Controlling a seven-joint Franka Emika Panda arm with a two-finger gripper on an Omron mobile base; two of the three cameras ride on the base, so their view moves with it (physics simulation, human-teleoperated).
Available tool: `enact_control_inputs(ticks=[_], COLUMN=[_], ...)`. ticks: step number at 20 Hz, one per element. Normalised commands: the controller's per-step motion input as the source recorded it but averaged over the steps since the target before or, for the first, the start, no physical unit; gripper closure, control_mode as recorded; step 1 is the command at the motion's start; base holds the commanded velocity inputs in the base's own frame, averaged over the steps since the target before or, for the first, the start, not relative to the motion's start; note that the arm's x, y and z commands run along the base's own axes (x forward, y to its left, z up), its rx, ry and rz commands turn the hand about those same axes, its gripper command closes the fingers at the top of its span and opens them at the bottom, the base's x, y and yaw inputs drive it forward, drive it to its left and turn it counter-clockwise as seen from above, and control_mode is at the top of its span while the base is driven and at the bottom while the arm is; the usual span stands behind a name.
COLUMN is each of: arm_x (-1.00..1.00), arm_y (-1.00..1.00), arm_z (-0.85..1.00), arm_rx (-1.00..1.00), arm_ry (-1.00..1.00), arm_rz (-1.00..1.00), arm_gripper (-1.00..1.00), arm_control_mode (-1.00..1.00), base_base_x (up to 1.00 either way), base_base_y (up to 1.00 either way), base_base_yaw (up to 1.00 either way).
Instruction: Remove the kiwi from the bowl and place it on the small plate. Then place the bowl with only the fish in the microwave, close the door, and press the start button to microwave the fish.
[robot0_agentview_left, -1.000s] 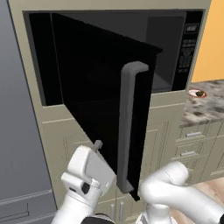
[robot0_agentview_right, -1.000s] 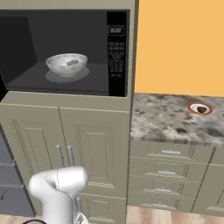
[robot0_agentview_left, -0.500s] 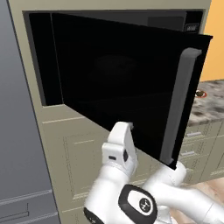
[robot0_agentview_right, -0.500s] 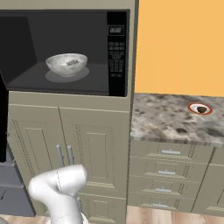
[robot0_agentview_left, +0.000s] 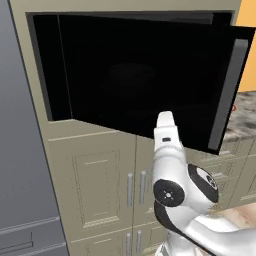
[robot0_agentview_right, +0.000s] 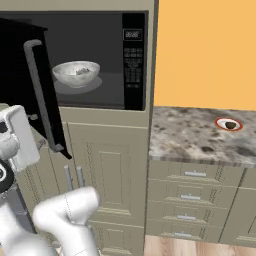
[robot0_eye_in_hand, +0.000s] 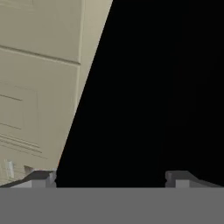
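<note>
Swinging partway across the opening, the door (robot0_agentview_left: 145, 80) of the microwave (robot0_agentview_right: 100, 60) stands as a glossy black slab in the left base view, its long grey bar handle (robot0_agentview_left: 227, 95) at the 3 o'clock edge. In the right base view the same door is seen edge-on at 9 o'clock, with the handle running down its front.

Inside the lit cavity sits the bowl (robot0_agentview_right: 76, 73), at about 11 o'clock in the right base view, with a small grey shape in it that looks like the fish (robot0_agentview_right: 81, 71), too small to make out clearly. The button panel (robot0_agentview_right: 133, 60) runs down the cavity's 3 o'clock side.

On the speckled bench (robot0_agentview_right: 190, 137) at 3 o'clock lies the small plate (robot0_agentview_right: 229, 124) with its red-orange rim, and the brown kiwi (robot0_agentview_right: 230, 125) rests on it, well apart from the microwave.

From the hand view the gripper (robot0_eye_in_hand: 111, 177) faces the black door surface close up, its two tips spread wide with nothing between them; whether they touch the door I cannot tell. Beige cabinet fronts (robot0_eye_in_hand: 39, 83) fill the 9 o'clock side of that view.
</note>
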Motion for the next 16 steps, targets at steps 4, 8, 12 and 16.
enact_control_inputs(ticks=[4, 8, 12, 16], arm_x=[0.80, 0.86, 0.83, 0.71], arm_y=[-0.48, -0.37, -0.06, -0.03], arm_z=[0.48, 0.23, 0.28, 0.07], arm_rx=[0.09, 0.13, 0.08, 0.05], arm_ry=[0.38, 0.28, 0.37, 0.35], arm_rz=[0.09, 0.11, 0.06, 0.07], arm_gripper=[-1.00, -1.00, -1.00, -1.00], arm_control_mode=[-1.00, -1.00, -1.00, -1.00], base_base_x=[0.00, 0.00, 0.00, 0.00], base_base_y=[0.00, 0.00, 0.00, 0.00], base_base_yaw=[0.00, 0.00, 0.00, 0.00])
